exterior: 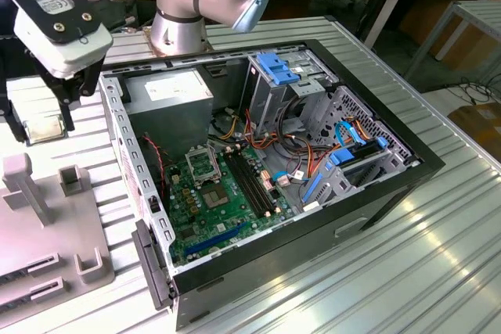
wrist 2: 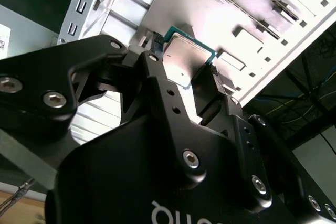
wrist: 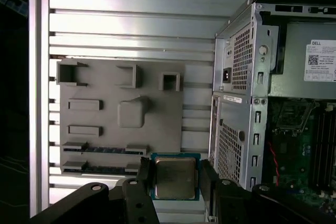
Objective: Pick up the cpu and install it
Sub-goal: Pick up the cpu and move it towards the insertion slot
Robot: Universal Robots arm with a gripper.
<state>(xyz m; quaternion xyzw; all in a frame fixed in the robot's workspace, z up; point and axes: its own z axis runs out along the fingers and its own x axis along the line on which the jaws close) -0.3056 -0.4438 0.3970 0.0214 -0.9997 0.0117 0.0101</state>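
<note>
- The black two-fingered gripper (wrist: pixel 176 178) is clenched on the cpu (wrist: pixel 175 176), a small flat square chip with a silvery-grey metal top and a thin green rim.
- In the first wrist view, the black fingers (wrist: pixel 144 174) press against two opposite edges of the chip, one on each side.
- In the second wrist view, the cpu (wrist 2: pixel 185 59) lies flat between the fingertips, its metal top turned towards the camera.
- In the exterior view, the gripper (exterior: pixel 43 124) hangs at the exterior view's far left, outside the computer, with the cpu (exterior: pixel 43 127) caught between its fingers.
- The chip is over the edge of a pale grey moulded fixture plate (wrist: pixel 121 114) with raised blocks and long slots. It is well clear of the surface below.
- The plate lies on a ribbed silver metal table (exterior: pixel 376 271).
- A large black open computer case (exterior: pixel 423 163) lies on its side on the same table, just beside the plate.
- A green circuit board (exterior: pixel 196 224) covers the floor of the case.
- On the board, a square metal-framed socket with a dark centre (exterior: pixel 205 163) sits well apart from the gripper.
- The silver arm (exterior: pixel 188 5), with a pale blue joint cap, rises behind the case.
</note>
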